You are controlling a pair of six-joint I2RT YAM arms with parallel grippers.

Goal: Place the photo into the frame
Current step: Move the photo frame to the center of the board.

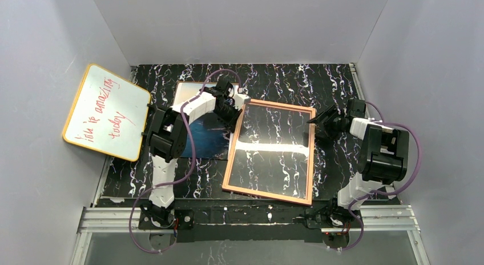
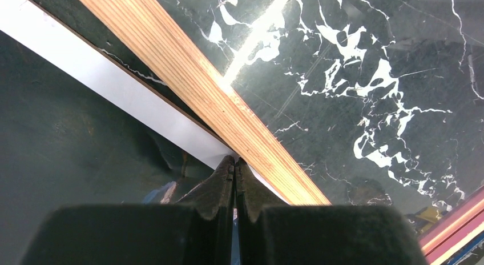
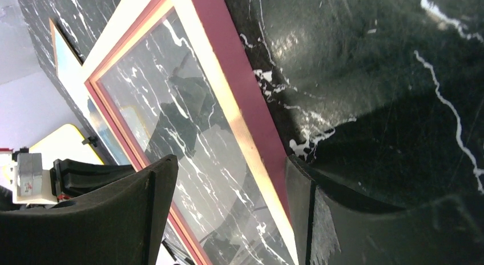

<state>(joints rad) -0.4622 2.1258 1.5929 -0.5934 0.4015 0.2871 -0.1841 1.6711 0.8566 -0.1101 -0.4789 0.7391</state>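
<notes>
centre of the marble table [image 1: 274, 76], the frame [image 1: 267, 195] lies flat, its long axis running near to far with the far end leaning slightly right, and marble shows through the glass. just beside its left rail sits the photo [image 1: 206, 140], lengthwise much the same way and partly hidden by the left arm. left gripper [image 1: 233, 113] has its fingertips pressed together at the photo's white margin, by the frame's far-left corner; pinching or only touching, can't tell. right gripper [image 1: 319, 121] gapes wide astride the right rail. bare marble lies right of the frame, and the whiteboard [image 1: 105, 112] stands well off left.
</notes>
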